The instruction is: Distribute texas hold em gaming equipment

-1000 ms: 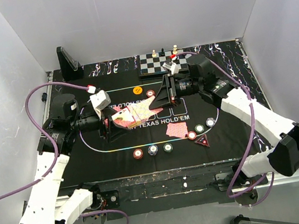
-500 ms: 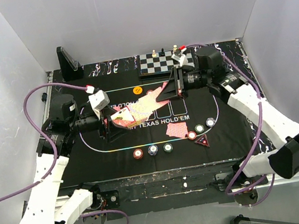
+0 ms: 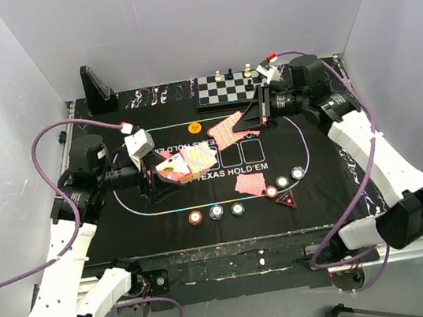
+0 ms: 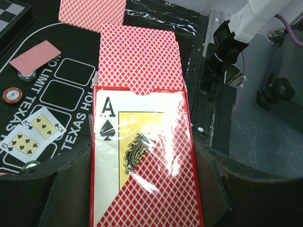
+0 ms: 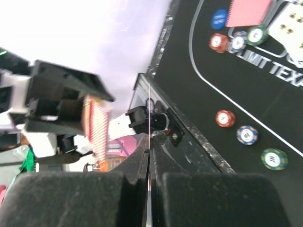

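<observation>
Found left pincer [image 3: 149, 177] clamped around deck [image 4: 142, 156]. Found right pincer [image 5: 149, 189] pinched narrow on one card [image 3: 227, 130], edge-on between its fingers.

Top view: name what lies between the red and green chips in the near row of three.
A blue chip lies between the red chip and the green chip, clear in the top view.

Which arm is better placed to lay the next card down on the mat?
Right. The right gripper pinches a single red-backed card above the mat, clear of the box. The left gripper is occupied clamping the card box.
</observation>
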Tool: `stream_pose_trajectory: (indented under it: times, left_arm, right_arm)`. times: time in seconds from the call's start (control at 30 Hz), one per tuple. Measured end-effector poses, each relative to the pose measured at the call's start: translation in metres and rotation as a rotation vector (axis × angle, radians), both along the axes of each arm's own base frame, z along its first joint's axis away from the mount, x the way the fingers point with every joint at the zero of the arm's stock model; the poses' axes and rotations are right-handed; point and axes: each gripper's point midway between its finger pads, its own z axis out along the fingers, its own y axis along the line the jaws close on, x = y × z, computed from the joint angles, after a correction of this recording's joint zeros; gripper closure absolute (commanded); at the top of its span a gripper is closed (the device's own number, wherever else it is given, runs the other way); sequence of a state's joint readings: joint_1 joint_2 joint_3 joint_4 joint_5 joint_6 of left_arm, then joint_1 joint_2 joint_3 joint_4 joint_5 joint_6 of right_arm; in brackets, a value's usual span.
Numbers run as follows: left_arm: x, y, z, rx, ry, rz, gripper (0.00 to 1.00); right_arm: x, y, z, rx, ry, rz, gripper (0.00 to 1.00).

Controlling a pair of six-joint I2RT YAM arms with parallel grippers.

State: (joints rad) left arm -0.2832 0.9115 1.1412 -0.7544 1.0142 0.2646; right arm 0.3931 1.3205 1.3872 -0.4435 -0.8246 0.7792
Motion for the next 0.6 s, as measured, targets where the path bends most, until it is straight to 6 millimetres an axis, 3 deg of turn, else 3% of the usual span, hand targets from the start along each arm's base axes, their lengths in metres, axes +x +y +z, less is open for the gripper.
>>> stream_pose_trajectory:
  times: [0.13, 0.33, 0.5, 0.6]
  left_arm:
    - [-0.001, 0.0, 0.0, -0.001, 0.005, -0.001, 1.0]
    - [-0.004, 0.0, 0.005, -0.011, 0.017, 0.002, 1.0]
    - [-0.008, -0.001, 0.023, -0.036, -0.001, -0.003, 1.0]
    - [-0.013, 0.0, 0.031, -0.042, -0.015, -0.004, 1.0]
  right_arm:
    - [0.029, -0.001, -0.047, -0.128, 0.051, -0.042, 0.99]
    - [0.102, -0.011, -0.129, -0.459, 0.093, -0.158, 0.99]
    - [0.145, -0.022, -0.16, -0.757, -0.045, -0.243, 0.99]
    - [0.156, -0.015, -0.172, -0.956, -0.19, -0.257, 0.99]
